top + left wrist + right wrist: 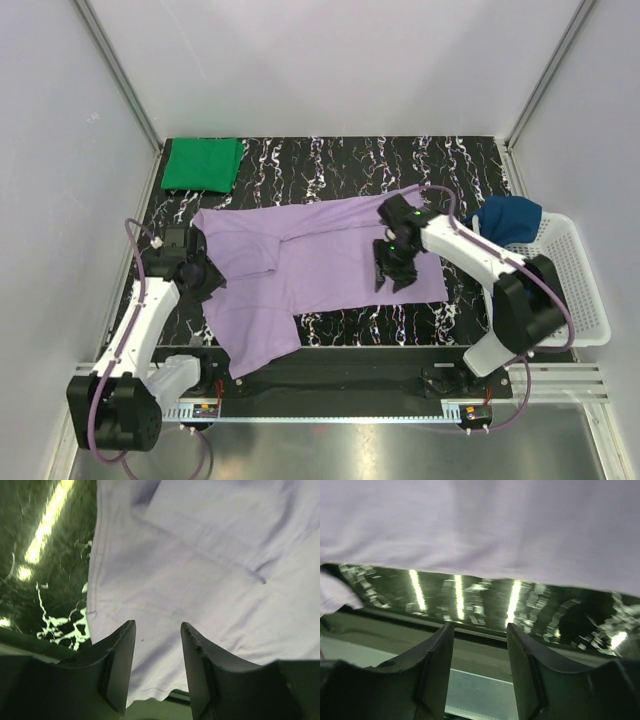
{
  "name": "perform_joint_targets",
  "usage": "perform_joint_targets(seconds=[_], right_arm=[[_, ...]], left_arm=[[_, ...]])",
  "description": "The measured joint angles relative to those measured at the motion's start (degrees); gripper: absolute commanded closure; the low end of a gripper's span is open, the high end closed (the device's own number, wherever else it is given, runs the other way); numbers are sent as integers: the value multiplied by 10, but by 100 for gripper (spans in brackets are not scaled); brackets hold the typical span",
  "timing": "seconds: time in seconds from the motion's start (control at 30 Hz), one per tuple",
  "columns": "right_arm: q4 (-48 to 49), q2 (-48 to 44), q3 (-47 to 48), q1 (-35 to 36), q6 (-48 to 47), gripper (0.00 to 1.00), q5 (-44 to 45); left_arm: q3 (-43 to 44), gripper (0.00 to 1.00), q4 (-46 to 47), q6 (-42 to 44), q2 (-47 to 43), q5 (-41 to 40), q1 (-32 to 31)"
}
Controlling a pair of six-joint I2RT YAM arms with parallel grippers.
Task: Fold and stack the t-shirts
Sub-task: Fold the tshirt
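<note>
The lavender t-shirt [320, 260] lies spread across the black marbled table, one sleeve folded in at the left and a flap hanging toward the near edge. My left gripper [207, 276] hovers open and empty at the shirt's left edge; its wrist view shows the open gripper [158, 625] just above the lavender cloth [200, 555]. My right gripper [393, 272] is open and empty above the shirt's right part; in its wrist view the gripper [480, 626] points past the shirt's hem [480, 530]. The green t-shirt [203, 164] lies folded at the back left. The dark blue t-shirt [510, 215] lies bunched in the basket.
A white mesh basket [575, 280] stands at the table's right edge. The black marbled table [400, 160] is ringed by white walls with metal corner posts. A black rail and a metal strip run along the near edge by the arm bases.
</note>
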Motion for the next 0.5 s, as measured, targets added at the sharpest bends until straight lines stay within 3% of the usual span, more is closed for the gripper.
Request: perform_joint_targets(seconds=[0.07,0.1,0.27,0.5], right_arm=[[-10,-53,-51,-42,3,46,26],[-16,-71,-70,-57,4,40,40],[-24,-110,-121,-86,32,33,84],[4,-175,-192,-276,64,41,93]], left_arm=[[-10,50,-2,-13,9,-2,-9],[-8,48,5,-16,27,-4,-13],[56,47,27,-27,193,-23,-64],[126,49,47,-53,304,-38,-122]])
